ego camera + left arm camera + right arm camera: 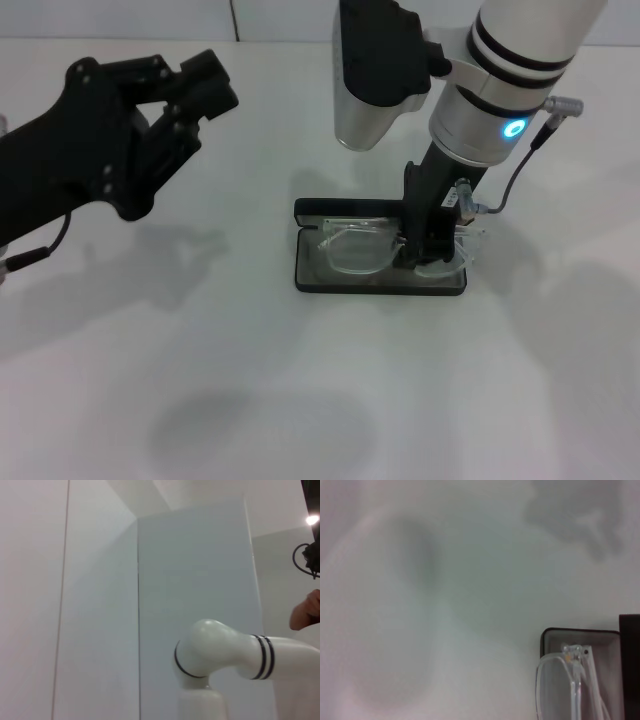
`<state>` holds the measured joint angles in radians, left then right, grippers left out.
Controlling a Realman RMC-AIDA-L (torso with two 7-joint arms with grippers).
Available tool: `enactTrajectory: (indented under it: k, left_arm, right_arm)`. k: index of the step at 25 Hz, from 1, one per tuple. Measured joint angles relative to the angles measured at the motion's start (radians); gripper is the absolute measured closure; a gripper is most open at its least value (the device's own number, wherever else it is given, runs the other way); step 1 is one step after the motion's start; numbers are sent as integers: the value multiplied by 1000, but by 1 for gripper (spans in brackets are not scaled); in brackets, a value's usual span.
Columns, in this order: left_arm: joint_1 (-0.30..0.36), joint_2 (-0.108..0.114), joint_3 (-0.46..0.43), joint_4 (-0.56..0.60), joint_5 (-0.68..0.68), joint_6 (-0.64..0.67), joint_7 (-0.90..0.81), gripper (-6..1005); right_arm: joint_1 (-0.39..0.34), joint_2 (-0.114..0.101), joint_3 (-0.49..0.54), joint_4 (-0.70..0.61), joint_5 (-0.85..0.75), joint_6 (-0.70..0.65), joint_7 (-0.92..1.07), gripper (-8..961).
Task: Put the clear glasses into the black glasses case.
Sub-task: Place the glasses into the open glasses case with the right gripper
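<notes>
White table [250, 400]: one black glasses case [310, 275], one clear glasses [360, 248]

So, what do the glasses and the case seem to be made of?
The clear glasses, held by the right gripper just above the open case, look like colourless transparent plastic with a glossy finish: the lining shows through frame and lenses. The black glasses case seems a rigid shell, perhaps plastic, with a matte black rim and a dull grey, maybe fabric, lining. The left gripper hangs apart.
</notes>
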<state>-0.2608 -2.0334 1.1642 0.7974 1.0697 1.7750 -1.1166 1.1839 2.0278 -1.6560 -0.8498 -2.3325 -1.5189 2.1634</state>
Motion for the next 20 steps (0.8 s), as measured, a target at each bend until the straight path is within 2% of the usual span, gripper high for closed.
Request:
enactTrajectory:
  k: [3,6,9,20]
  left_arm:
    - [0,17,-1,0,15,44,0,843]
    - [7,45,-10,0,42,102,-4,842]
    - [18,58,-20,0,64,133,-8,842]
    - [64,49,-36,-7,92,148,-2,841]
  right_arm:
    - [-3,0,-5,20,7,16,-7,836]
    - [-8,0,-8,28,7,25,-15,836]
    - [-13,0,-8,32,8,33,-23,836]
    - [-14,0,-15,47,28,71,-58,837]
